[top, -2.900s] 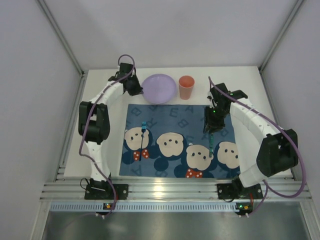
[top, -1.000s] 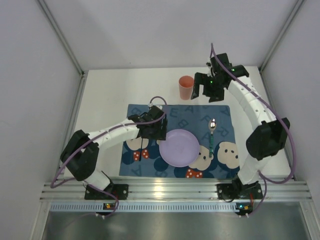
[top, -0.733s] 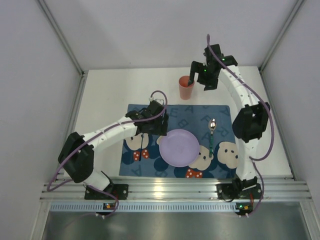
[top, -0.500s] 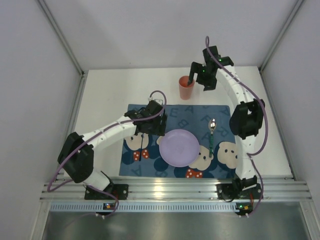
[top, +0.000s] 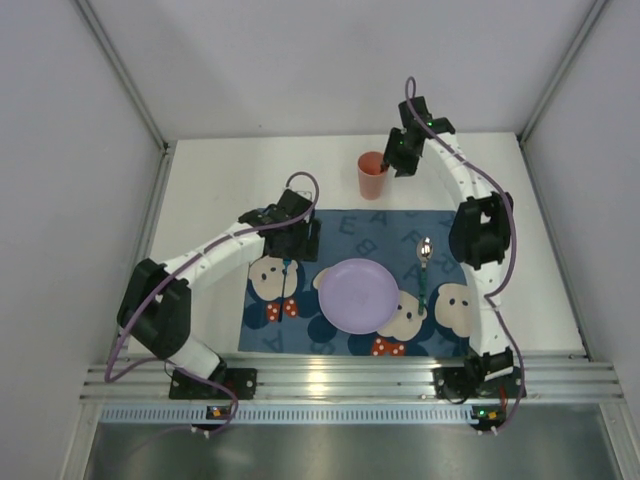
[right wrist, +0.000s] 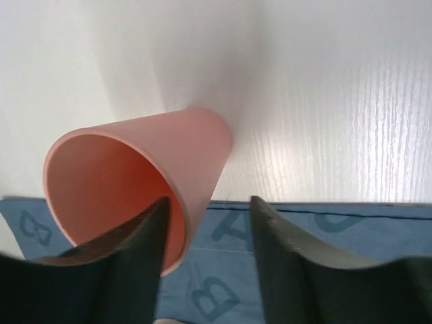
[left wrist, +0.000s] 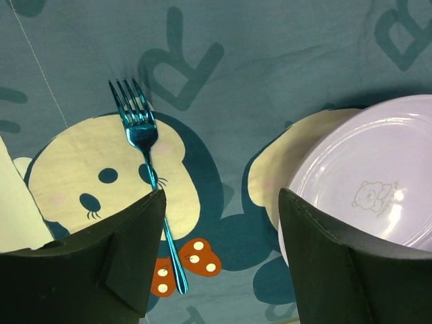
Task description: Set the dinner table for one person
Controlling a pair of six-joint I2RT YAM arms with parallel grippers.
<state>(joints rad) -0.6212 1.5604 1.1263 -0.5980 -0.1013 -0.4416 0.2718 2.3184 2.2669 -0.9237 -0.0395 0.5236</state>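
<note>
On the white dinner table [top: 215, 190] lies a dark-blue cartoon mat [top: 350, 232]. A lilac plate [top: 357, 295] sits on the mat, a blue fork [top: 286, 290] to its left and a green-handled spoon [top: 424, 268] to its right. My left gripper [top: 298, 240] hovers open over the mat [left wrist: 270, 54], between the fork [left wrist: 145, 145] and the plate [left wrist: 378, 175], holding nothing. A pink cup [top: 372, 178] stands behind the mat. My right gripper [right wrist: 209, 202] straddles the cup [right wrist: 196, 148] rim, one finger inside and one outside, with a gap still showing by the outer finger.
White walls enclose the table on three sides. A ribbed aluminium rail [top: 330, 385] runs along the near edge by the arm bases. Bare white tabletop [right wrist: 337, 101] lies behind and to the right of the cup.
The plate went from the back of the table onto the mat. My left gripper has drawn back left from it. My right gripper reached the cup, dipped a finger in, and its jaws narrowed.
</note>
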